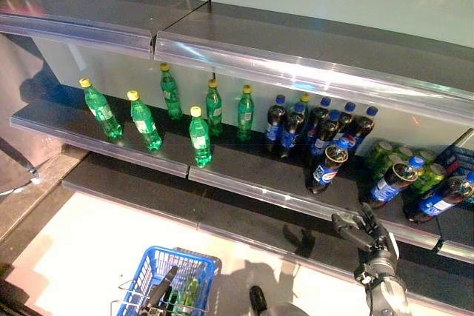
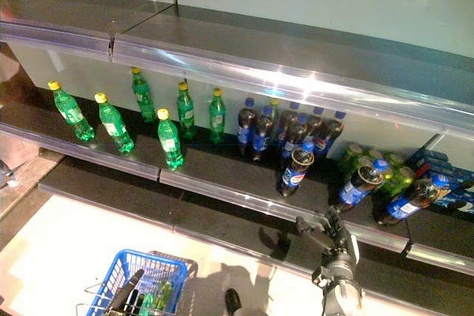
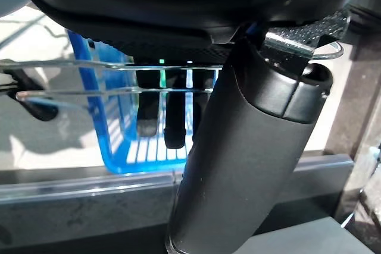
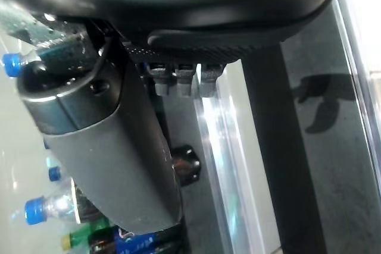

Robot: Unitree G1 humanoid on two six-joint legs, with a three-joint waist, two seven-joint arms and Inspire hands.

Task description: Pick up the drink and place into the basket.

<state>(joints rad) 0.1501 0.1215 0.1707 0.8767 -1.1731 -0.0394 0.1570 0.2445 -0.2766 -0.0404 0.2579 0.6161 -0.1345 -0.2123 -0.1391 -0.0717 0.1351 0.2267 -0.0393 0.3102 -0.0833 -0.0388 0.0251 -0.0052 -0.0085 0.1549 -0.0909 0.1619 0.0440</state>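
Left eye view: cola bottles [image 1: 326,164] stood on the middle shelf [image 1: 252,172], right of green bottles [image 1: 199,137]. Right hand [image 1: 363,229], fingers spread and empty, hovered near the shelf edge. Left hand [image 1: 161,289] gripped the blue basket [image 1: 178,271] by its wire handle [image 3: 119,78].

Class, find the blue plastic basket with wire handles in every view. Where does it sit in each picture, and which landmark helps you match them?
Left eye view: blue plastic basket at bottom edge, left of centre, with left hand.
Right eye view: basket at bottom left.
Left wrist view: basket centre-left, hanging by wire handles past the hand.
Right wrist view: not in it.
Shared landmark: clear shelf edge strip.
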